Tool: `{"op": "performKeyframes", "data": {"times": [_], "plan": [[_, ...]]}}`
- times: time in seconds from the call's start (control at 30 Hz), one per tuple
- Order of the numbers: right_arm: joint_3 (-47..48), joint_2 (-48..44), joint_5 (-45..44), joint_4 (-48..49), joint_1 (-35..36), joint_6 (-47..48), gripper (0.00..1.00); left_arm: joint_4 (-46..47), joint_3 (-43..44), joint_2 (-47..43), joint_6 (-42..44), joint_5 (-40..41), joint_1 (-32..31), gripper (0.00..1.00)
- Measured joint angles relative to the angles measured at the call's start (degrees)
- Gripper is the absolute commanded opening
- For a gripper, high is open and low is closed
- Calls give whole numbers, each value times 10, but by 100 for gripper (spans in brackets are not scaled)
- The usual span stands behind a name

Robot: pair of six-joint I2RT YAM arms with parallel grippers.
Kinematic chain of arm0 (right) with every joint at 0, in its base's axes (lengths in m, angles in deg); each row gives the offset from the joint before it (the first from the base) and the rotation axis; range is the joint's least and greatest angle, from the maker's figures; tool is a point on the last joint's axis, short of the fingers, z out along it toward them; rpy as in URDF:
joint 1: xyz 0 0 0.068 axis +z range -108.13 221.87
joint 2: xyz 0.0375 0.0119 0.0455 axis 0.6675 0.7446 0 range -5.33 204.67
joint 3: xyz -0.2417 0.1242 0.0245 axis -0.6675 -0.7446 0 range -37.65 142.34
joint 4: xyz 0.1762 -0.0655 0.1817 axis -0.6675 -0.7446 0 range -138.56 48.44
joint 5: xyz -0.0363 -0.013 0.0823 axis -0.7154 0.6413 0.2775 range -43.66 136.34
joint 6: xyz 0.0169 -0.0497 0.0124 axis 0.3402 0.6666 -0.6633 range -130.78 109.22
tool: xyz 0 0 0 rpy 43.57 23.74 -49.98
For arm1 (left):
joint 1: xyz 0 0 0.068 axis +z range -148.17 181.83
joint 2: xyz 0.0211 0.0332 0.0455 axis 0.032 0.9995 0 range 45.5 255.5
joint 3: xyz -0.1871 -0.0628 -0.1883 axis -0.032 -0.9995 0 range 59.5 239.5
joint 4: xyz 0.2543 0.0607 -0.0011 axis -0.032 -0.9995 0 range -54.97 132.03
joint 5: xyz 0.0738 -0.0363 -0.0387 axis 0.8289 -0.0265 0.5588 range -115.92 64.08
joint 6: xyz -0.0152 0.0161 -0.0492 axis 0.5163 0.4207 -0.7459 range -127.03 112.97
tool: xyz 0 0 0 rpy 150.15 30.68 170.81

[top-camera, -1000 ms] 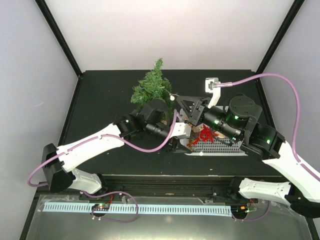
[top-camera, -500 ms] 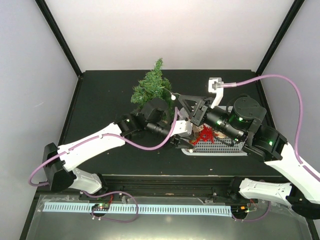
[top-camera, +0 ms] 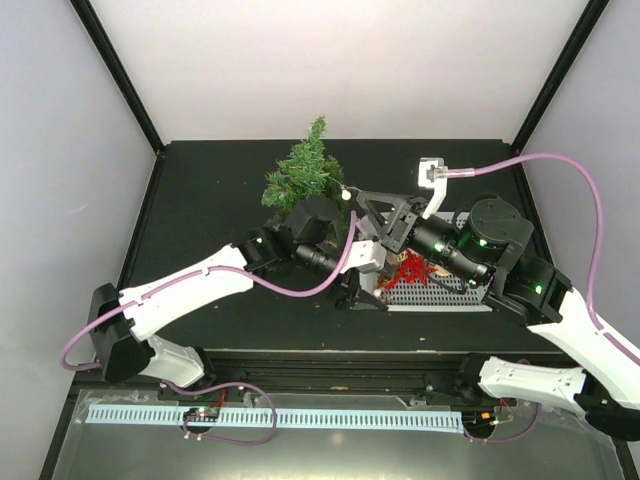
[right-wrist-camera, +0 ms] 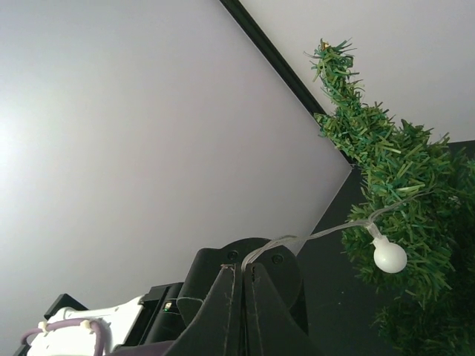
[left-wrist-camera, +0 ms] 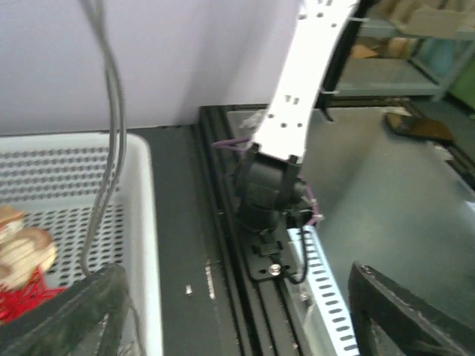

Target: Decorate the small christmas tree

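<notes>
Pinches a clear light string [right-wrist-camera: 326, 231] in closed right fingers [right-wrist-camera: 223, 311] just right of the small christmas tree [top-camera: 303, 175], upright on the bench [top-camera: 200, 200], bulb [right-wrist-camera: 389, 254] beside its branches, and holds left fingers [left-wrist-camera: 401, 304] wide apart, empty, over the white basket [left-wrist-camera: 141, 193] in front of the tree.

Top cam looks down from behind on whole table [top-camera: 200, 220]. L wrist cam faces near-right. R wrist cam, close, shares small christmas tree [right-wrist-camera: 401, 170] w/ top.

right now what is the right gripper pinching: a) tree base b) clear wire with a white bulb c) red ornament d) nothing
b: the right gripper is shut on the wire, which runs to the bulb by the tree.
</notes>
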Motion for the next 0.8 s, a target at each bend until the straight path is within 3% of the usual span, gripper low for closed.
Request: {"op": "performKeyframes", "data": {"times": [0.13, 0.57, 0.67, 0.8], "plan": [[-21, -11, 5, 24, 0, -11, 1, 30, -33, -23, -6, 64, 4, 91], [-67, -45, 21, 111, 0, -52, 1, 177, -80, -61, -101, 125, 45, 89], [-69, -44, 24, 118, 0, -59, 1, 188, -88, -61, -114, 115, 45, 77], [-69, -40, 29, 127, 0, -63, 1, 202, -89, -61, -129, 79, 46, 46]]}}
